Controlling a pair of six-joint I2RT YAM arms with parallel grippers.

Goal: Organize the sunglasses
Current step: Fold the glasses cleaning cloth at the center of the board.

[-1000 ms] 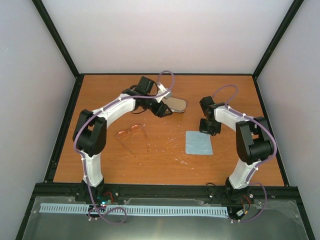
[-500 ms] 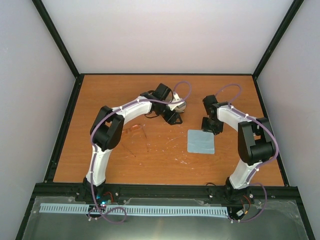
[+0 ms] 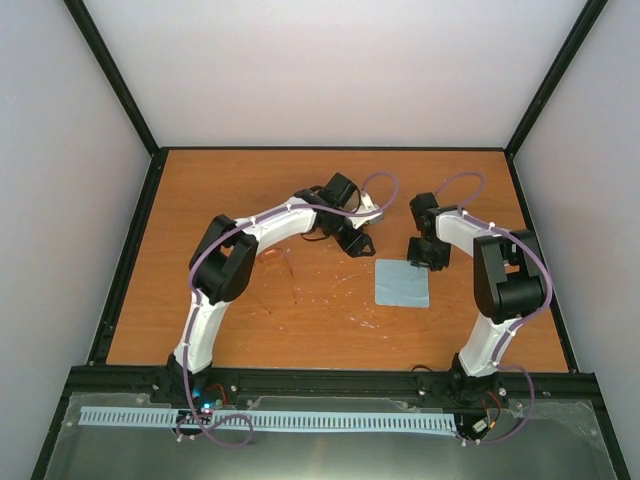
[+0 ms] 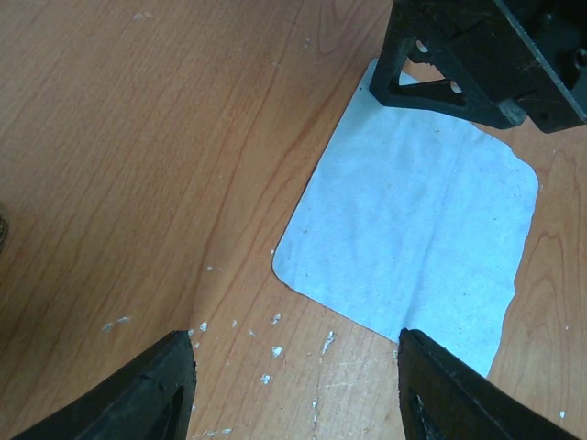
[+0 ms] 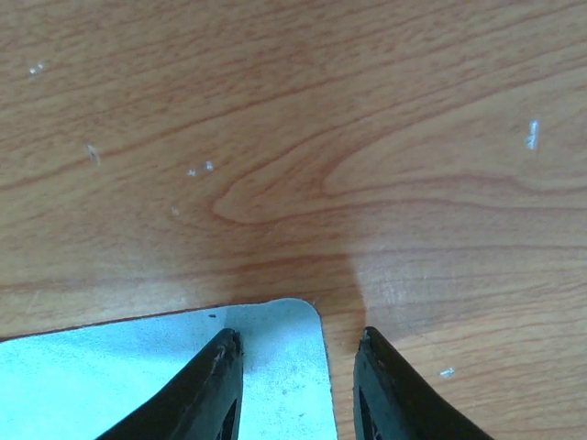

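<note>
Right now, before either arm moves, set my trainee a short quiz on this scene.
1. True or false: the left gripper holds the blue cloth.
2. The right gripper straddles the cloth's: A middle, B corner, C nothing of it.
3. In the top view, which arm partly covers the sunglasses?
Key: 1 false, its jaws stand open and empty; 2 B; 3 the left arm.
</note>
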